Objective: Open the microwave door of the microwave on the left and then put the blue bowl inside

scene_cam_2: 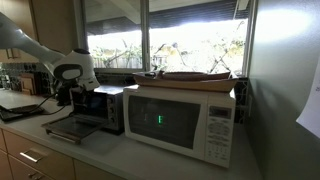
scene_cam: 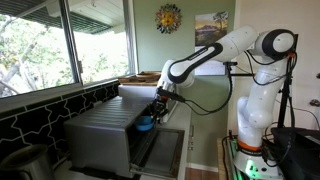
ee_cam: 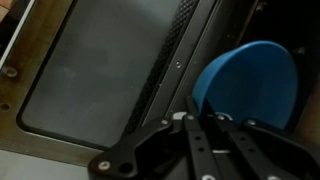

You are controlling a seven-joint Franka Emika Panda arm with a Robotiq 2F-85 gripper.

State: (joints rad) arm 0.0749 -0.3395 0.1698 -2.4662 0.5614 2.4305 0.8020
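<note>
The grey brushed-metal microwave (scene_cam: 100, 130) stands at the lower left and also shows in an exterior view (scene_cam_2: 103, 108). Its microwave door (scene_cam: 160, 150) hangs open, folded down from its lower hinge, in both exterior views (scene_cam_2: 68, 128) and in the wrist view (ee_cam: 95, 70). My gripper (scene_cam: 155, 108) is right at the open front, slightly open at the rim of the blue bowl (scene_cam: 146, 123). In the wrist view the blue bowl (ee_cam: 250, 85) sits tilted just past my fingers (ee_cam: 200, 125). I can also see the bowl in an exterior view.
A white microwave (scene_cam_2: 180, 120) with a dark window stands beside the grey microwave, with a shallow wooden tray (scene_cam_2: 195, 75) on top. Windows run behind the counter (scene_cam_2: 110, 150). Drawers sit below its front edge.
</note>
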